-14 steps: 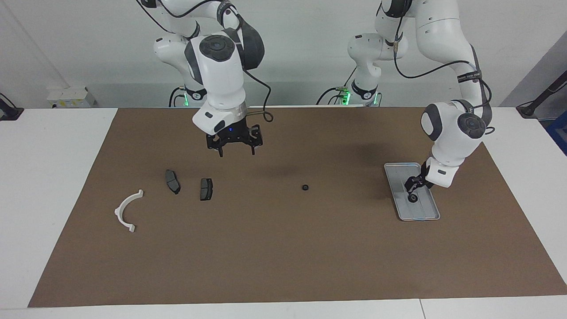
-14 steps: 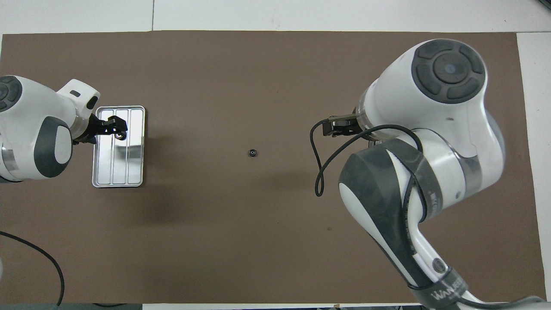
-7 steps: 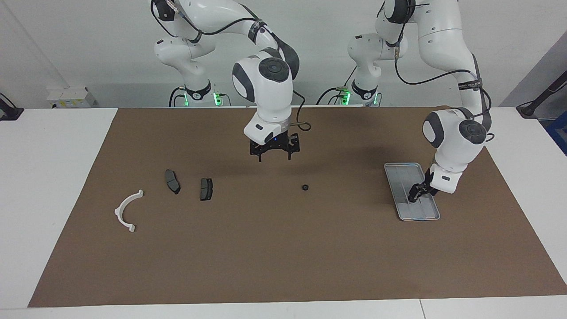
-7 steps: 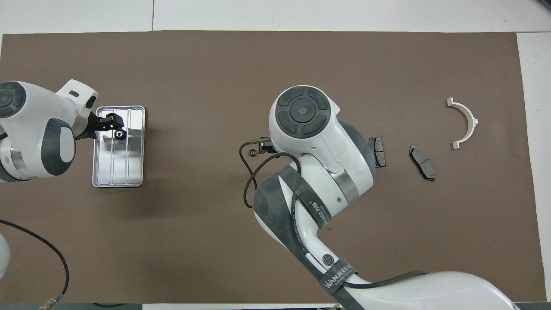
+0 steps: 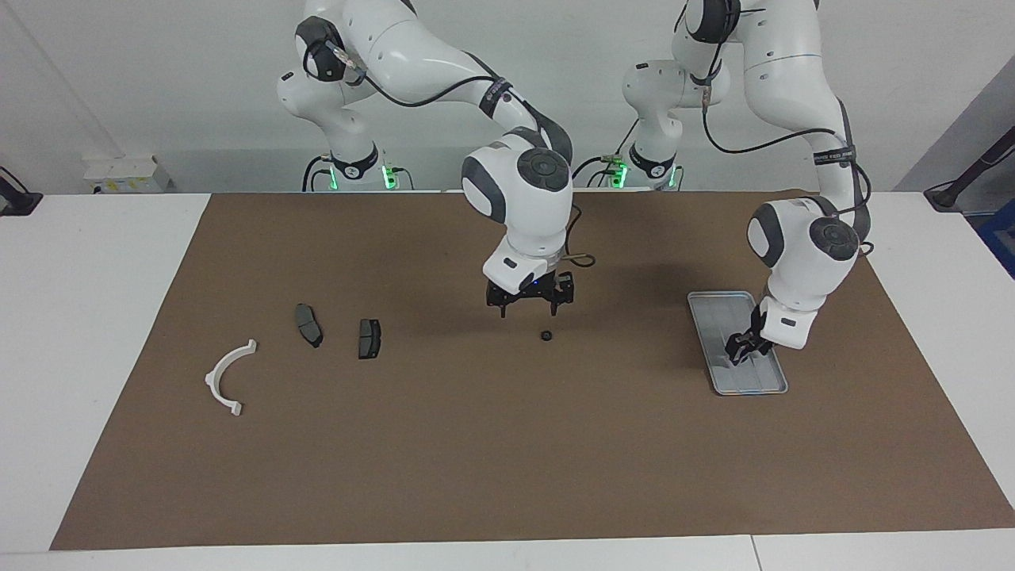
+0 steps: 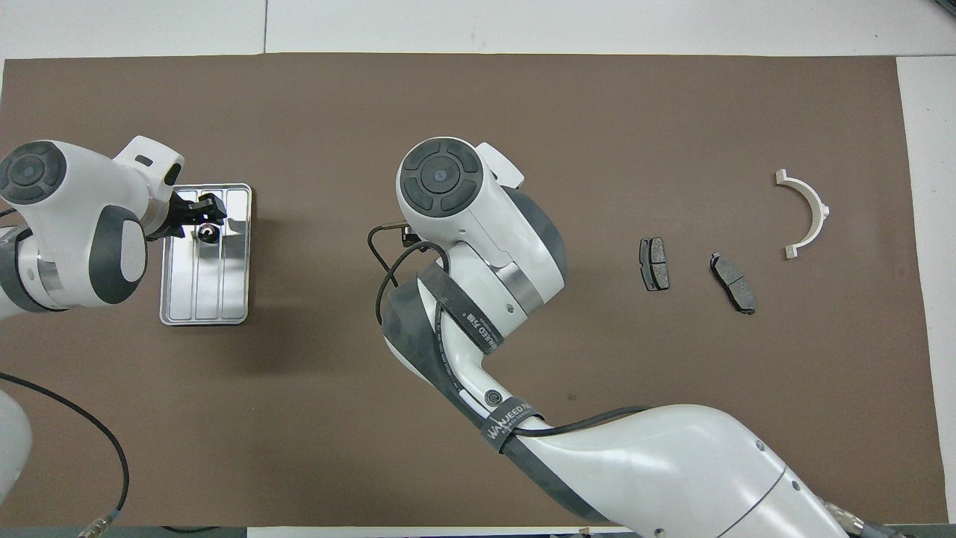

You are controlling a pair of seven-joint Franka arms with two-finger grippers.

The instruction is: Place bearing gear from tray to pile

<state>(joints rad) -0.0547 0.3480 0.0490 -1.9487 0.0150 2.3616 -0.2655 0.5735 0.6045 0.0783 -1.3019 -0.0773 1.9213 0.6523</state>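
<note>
A small black bearing gear (image 6: 207, 234) lies in the silver tray (image 6: 224, 291), at the part of it farther from the robots. My left gripper (image 6: 209, 217) hangs low right at this gear; in the facing view the left gripper (image 5: 737, 354) hides it over the tray (image 5: 718, 313). Another small black bearing gear (image 5: 546, 335) rests on the brown mat mid-table. Just above and beside it, my right gripper (image 5: 530, 311) is open and holds nothing. The pile is a white arc (image 5: 227, 377) and two dark pads (image 5: 308, 324) (image 5: 369, 338) toward the right arm's end.
A brown mat (image 5: 476, 460) covers most of the white table. In the overhead view the right arm's wrist (image 6: 448, 187) covers the mid-table gear and its own gripper. The arc (image 6: 806, 213) and pads (image 6: 654, 264) (image 6: 733, 282) lie uncovered.
My right arm swung from above the pads to the middle of the mat and came down near the loose gear. My left gripper stayed over the tray, and its wrist turned slightly.
</note>
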